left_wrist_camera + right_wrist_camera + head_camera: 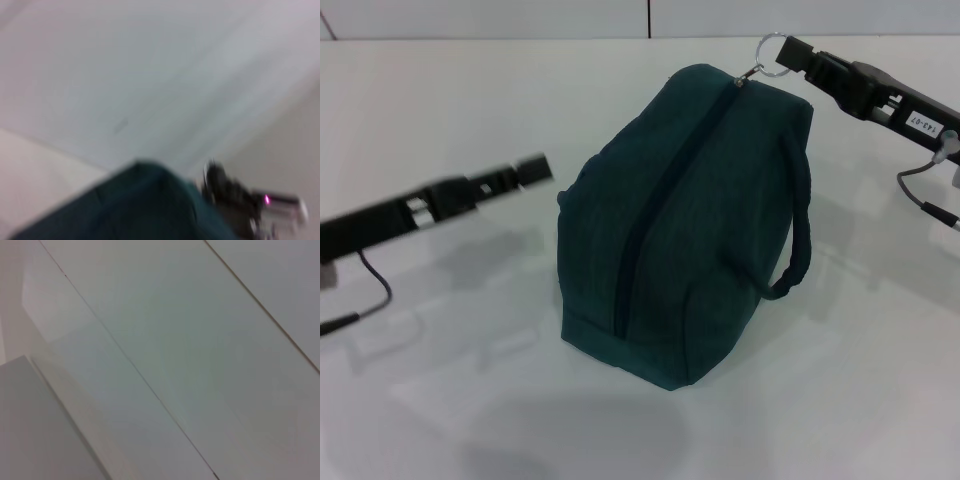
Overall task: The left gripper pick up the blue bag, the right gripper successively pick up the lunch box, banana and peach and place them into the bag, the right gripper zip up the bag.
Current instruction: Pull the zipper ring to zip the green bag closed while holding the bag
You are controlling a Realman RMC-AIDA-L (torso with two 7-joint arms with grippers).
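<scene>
Your right claw [798, 60] seems clamped on the ring pull [773, 52]; overpulling tips the blue bag [680, 220]. Left claw [535, 170]: can't tell.

Head camera downward over blue bag [680, 220]

- This looks like a lab or a robot test room, not a home.
- The white table [440, 400] is plain and wide, with only a dark teal bag [680, 230] standing on it.
- Two black robot arms reach in over the table from either side, each trailing a thin cable [375, 290].
- One arm carries a small printed number label [920, 124], as test gear does.
- Behind the table stand plain pale wall panels [165, 340] with thin dark seams between them.
</scene>
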